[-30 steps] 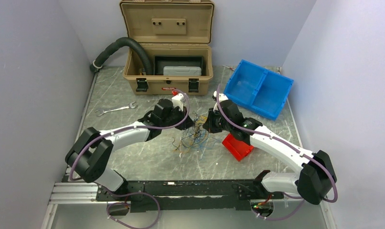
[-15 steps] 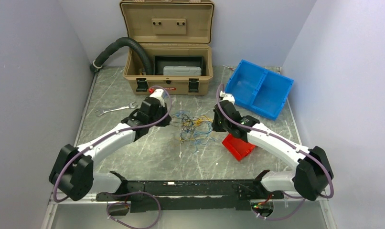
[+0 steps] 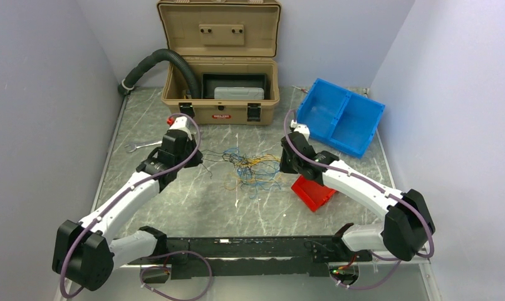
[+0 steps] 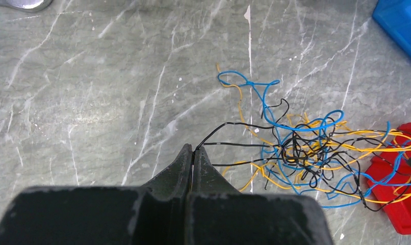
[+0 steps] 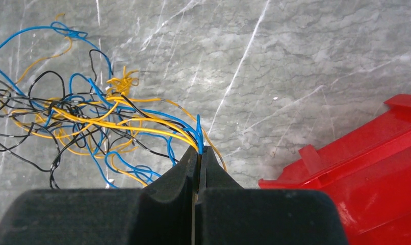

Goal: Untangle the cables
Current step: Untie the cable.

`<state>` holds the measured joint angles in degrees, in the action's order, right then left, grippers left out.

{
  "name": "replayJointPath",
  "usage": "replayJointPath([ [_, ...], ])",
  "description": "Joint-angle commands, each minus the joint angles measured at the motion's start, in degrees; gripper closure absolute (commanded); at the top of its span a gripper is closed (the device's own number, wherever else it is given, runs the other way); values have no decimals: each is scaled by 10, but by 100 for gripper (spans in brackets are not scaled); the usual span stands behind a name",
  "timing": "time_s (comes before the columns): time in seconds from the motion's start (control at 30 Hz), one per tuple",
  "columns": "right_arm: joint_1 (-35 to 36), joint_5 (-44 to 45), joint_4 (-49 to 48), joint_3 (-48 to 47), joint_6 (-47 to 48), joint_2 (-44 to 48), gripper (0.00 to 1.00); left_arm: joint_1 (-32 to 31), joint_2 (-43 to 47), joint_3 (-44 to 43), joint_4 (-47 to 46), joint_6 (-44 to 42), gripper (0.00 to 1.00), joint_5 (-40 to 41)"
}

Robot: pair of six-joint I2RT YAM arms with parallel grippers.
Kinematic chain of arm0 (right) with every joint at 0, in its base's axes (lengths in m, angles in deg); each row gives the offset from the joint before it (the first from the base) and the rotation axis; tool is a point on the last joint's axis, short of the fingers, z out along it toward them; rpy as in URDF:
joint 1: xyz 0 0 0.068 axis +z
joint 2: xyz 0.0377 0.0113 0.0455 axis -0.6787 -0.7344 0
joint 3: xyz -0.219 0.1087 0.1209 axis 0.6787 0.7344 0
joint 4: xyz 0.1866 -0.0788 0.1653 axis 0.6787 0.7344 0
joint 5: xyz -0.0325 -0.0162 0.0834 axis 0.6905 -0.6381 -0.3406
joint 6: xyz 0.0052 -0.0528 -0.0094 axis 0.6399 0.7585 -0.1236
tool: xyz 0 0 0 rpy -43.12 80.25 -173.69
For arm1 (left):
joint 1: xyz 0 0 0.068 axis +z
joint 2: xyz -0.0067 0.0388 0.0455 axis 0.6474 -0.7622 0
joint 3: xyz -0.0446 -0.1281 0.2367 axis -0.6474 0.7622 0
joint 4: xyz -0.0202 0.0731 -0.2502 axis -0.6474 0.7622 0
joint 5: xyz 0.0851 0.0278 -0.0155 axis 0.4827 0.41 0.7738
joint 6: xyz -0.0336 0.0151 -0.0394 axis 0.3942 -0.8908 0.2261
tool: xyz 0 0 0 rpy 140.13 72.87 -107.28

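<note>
Here the cables (image 3: 251, 168) hang strung left to right over the table (image 3: 175, 207) between the two tools, the left gripper (image 4: 194, 151) pinched tight on black strands, the right gripper (image 5: 199, 149) on blue and yellow ones beside the red bin (image 5: 366, 163), though the knot's inner crossings are unreadable

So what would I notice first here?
A messy knot of blue, yellow and black cables in the middle of the table. The left arm and right arm pinch it from either side, jaws shut on thin strands. Behind stands an open tan case.
</note>
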<state>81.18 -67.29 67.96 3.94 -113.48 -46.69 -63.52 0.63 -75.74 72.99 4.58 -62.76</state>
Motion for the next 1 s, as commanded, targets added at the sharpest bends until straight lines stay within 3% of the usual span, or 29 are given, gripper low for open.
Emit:
replayJointPath([
  [0.0,-8,-35,-18,-6,34,5,100,9,17,6,-11,-14,100,0],
  [0.17,-7,-138,-72,-14,76,16,100,10,20,19,-40,-13,100,-46],
  [0.33,26,-268,-109,-78,95,-18,100,10,60,30,-27,1,100,-6],
  [0.5,82,-276,-96,-164,105,-54,100,10,125,48,-7,20,100,40],
  [0.7,27,-253,-106,-122,52,-80,98,10,159,65,-17,-1,95,22],
  [0.73,14,-270,-110,-112,46,-93,86,9,154,66,-24,-8,91,4],
  [0.8,-3,-283,-110,-96,35,-119,39,10,132,64,-30,-17,78,-24],
  [0.83,-6,-277,-110,-87,31,-126,31,10,120,63,-33,-20,70,-38],
  [0.97,-6,-260,-139,-39,29,-117,28,9,72,64,-58,-32,43,-100],
])
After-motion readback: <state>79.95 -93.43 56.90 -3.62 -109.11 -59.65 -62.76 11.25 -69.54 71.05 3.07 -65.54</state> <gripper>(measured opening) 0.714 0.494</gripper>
